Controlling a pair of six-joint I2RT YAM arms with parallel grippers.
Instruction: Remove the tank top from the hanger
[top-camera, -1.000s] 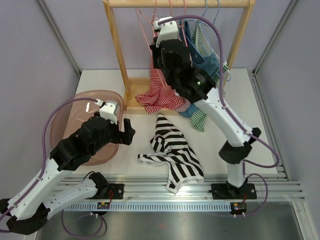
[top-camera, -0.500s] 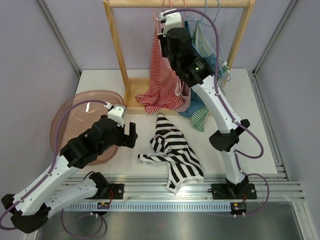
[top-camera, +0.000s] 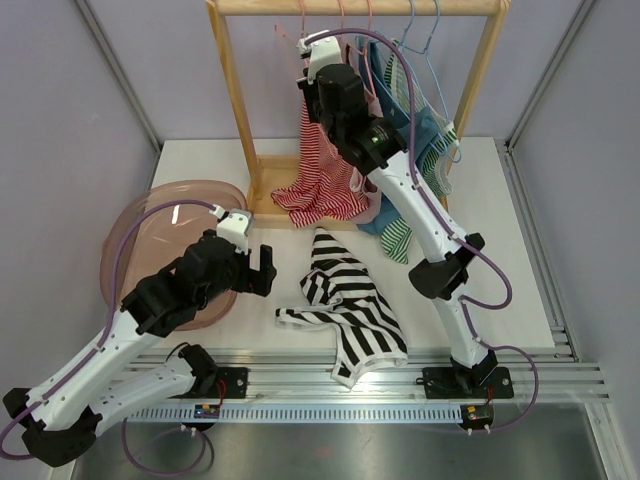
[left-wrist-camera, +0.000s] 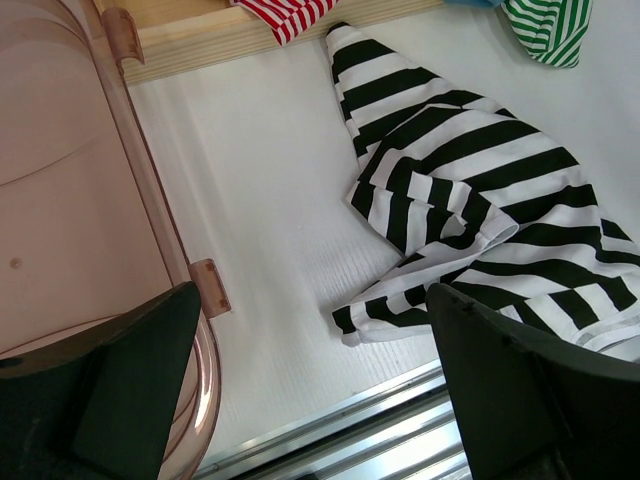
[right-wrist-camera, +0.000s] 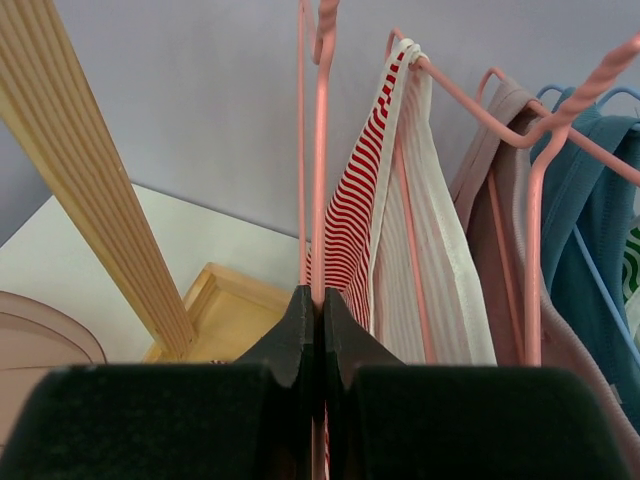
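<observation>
1. Plainly, the right arm is the nearer one. The right gripper is raised to the wooden rack. Its fingers are pressed together, with a thin wire of the pink hanger running straight down into the seam between them. As far as can be told, they pinch that wire and not the cloth.
2. The red-striped tank top hangs just beside those fingers, to their right in the wrist view. Its long axis is vertical. Its strap loops over a sloping pink wire higher up, above and to the right of the fingertips. My guess is that the coming move depends on getting that strap up and off the wire's end.
3. The left gripper hangs low over the desk with its fingers spread wide and nothing between them. It is well apart from the rack, so it looks poorly placed to help.
4. The tank top is a soft, limp knit with narrow red and white stripes, and its hem pools on the rack's base. It will likely sag and drag rather than slide cleanly.
5. The hanger is slim, smooth wire with a twisted neck. The rack is pale, squared timber with visible grain.
6. A black-and-white striped top lies crumpled on the desk between the two arms. A translucent pink tub sits at the left. More garments in blue, beige and green stripes crowd the rail to the right of the tank top.
</observation>
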